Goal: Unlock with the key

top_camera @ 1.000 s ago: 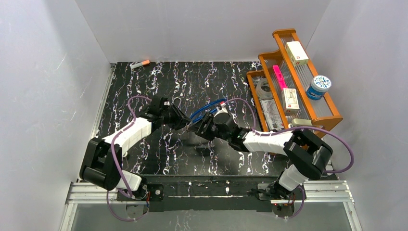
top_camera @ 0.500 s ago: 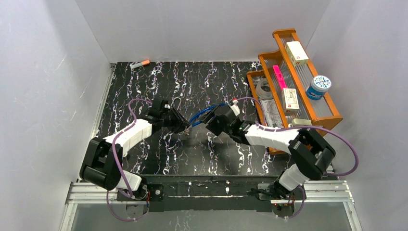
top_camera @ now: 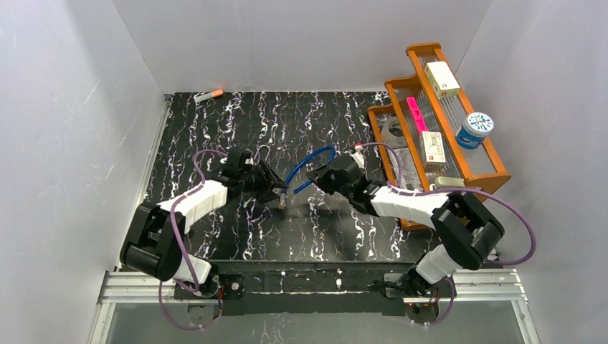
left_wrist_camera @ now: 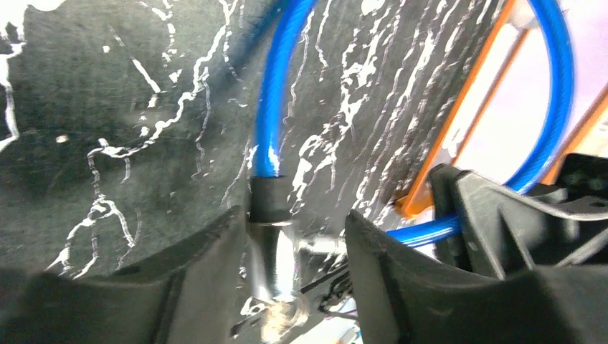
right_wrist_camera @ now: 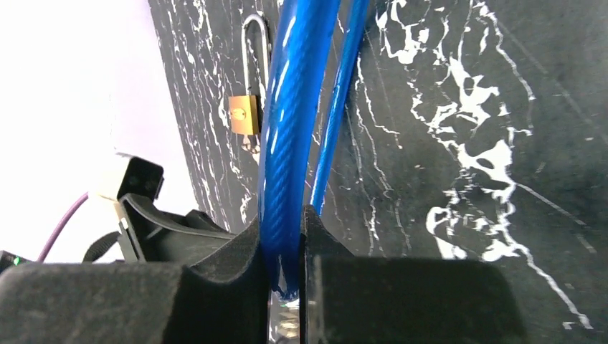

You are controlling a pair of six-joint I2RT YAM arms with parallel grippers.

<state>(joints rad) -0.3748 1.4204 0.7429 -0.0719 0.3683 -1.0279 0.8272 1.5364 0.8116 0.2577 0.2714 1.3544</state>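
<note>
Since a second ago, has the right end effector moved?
Yes. In the top view the right end effector, shut on the blue cable, has shifted right and toward the back of the table, closer to the wooden rack.

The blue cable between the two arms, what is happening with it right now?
The right gripper has its jaws shut on the blue cable and holds the loop. The left gripper is at the cable's metal lock end, with its jaws open on either side and a gap on one side. A small brass padlock lies apart on the table, untouched.
</note>
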